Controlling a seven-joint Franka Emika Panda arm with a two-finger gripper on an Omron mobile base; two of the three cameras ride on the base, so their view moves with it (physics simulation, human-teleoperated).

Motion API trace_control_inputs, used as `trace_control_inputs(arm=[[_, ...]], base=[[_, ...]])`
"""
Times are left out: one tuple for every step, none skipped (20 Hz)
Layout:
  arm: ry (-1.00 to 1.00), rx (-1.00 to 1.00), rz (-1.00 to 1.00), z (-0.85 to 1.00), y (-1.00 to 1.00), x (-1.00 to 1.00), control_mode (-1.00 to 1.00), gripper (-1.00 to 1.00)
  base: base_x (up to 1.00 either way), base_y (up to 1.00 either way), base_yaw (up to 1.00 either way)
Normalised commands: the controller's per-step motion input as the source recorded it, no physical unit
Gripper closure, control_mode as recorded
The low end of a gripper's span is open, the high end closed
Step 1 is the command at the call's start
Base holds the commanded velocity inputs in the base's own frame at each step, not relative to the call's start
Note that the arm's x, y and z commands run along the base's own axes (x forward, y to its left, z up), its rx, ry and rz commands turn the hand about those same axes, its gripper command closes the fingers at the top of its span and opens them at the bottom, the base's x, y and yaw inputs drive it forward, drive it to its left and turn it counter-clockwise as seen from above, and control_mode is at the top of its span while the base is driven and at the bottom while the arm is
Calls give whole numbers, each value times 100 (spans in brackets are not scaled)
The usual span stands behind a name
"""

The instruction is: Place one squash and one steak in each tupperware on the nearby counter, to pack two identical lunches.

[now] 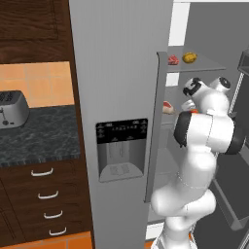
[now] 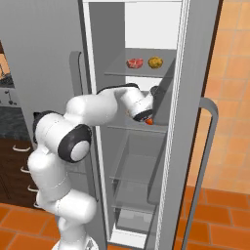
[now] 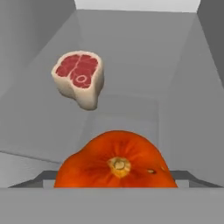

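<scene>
A: Orange-red squash (image 3: 116,164)?

B: Sits on the middle shelf (image 3: 131,109) of the open fridge (image 1: 121,73), toward the front, stem scar facing the hand. Very close in the hand view.

A: Gripper (image 2: 148,118)?

B: Reached deep into the fridge, right at that squash. Jaws wide, apparently to either side of it. Cannot tell whether clamped on the fruit or just standing around it without contact.

A: Beside it?

B: Near steak (image 3: 78,78), farther back on the same shelf and off to one side, apart from the squash. Red face up, pale fat around the edge.

A: Risks from here?

B: Round, lumpy skin: likely to roll or squirt out if pinched off-centre or too near the top. Could slide back and knock the near steak if pushed instead of gripped. Tight space too: on the way out, easy to clip the shelf above or the door frame with wrist or elbow and shake the fruit loose. Long carry to the counter (image 1: 39,136) afterwards, so a weak hold probably means a drop on the floor.

A: Fridge contents otherwise?

B: Upper shelf (image 2: 117,72): upper steak (image 2: 135,63) and yellow squash (image 2: 155,62), side by side, just apart. Lower compartments look bare. On the counter, left of the fridge, a silver toaster (image 1: 12,109).
</scene>
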Motion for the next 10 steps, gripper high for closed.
trace_control_inputs(arm=[[15, -31, 23, 42, 100, -100, -100, 100], [6, -28, 23, 4, 81, -100, -100, 100], [9, -21, 16, 0, 46, -100, -100, 100], [0, -11, 14, -7, 0, -100, -100, 100], [0, -6, 15, -32, 0, -100, -100, 100], [-2, -1, 19, -28, 0, -100, -100, 100], [-9, 0, 19, -30, 0, -100, -100, 100], [-17, 0, 21, -25, 0, -100, -100, 100], [-13, 0, 23, 0, -1, -100, -100, 100], [-12, 0, 25, 0, -5, -100, -100, 100]], base=[[0, 0, 0], [0, 0, 0], [0, 0, 0], [0, 0, 0], [0, 0, 0], [0, 0, 0], [0, 0, 0], [0, 0, 0], [0, 0, 0], [0, 0, 0]])
